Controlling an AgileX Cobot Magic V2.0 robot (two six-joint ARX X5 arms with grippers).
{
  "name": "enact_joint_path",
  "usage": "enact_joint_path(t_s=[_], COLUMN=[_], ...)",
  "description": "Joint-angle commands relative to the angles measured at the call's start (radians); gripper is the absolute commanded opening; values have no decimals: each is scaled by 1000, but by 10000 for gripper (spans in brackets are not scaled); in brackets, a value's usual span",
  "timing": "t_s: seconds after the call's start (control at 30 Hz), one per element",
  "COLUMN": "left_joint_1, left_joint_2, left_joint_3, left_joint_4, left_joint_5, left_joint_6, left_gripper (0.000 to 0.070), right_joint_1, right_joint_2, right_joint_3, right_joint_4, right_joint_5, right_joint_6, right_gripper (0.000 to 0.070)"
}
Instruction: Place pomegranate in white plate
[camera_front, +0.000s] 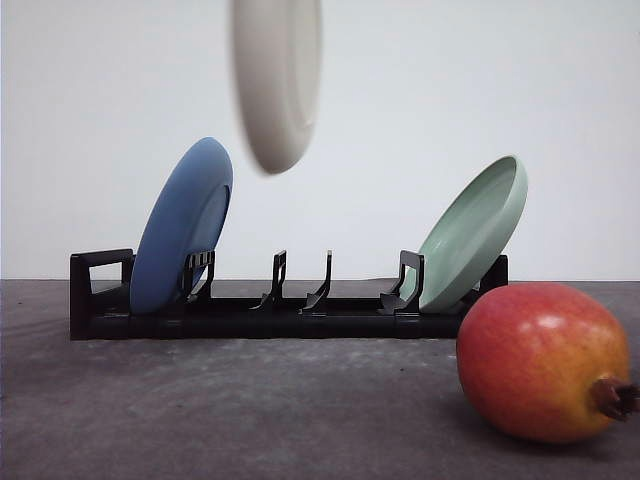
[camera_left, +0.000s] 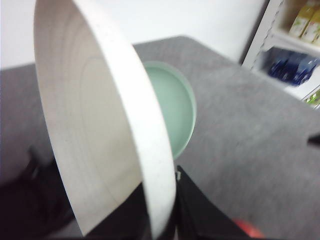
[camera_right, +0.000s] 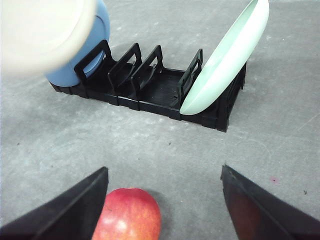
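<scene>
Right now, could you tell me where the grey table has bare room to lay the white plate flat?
Free: the grey table before the black dish rack, left of the red pomegranate. Crowded: by the pale green plate. The round off-white plate hangs above the rack.

grey table (camera_front: 250, 410) carried a black dish rack (camera_front: 290, 305) toward its far edge, with a blue plate (camera_front: 180, 228) and pale green plate (camera_front: 475, 232) leaning in its end slots. pomegranate (camera_front: 542, 360) lay near the front right corner.
</scene>
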Motion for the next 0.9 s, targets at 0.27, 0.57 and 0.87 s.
enact_joint_path(t_s=[0.27,0.57,0.87], left_joint_1=[-103,-239,-344], left_joint_2=[-205,-112,159], left_joint_3=[-176,-176,-174], left_joint_4=[-99,-249,-252], left_joint_5=[-73,-166,-366], left_joint_6=[127,430,590], left_gripper=[12,11,12], right_joint_1=[4,4,4], right_joint_2=[3,3,3], right_joint_3=[16,16,16], right_joint_4=[10,10,10], right_joint_5=[7,7,7], right_joint_6=[-8,-9,-12], right_gripper=[456,456,456])
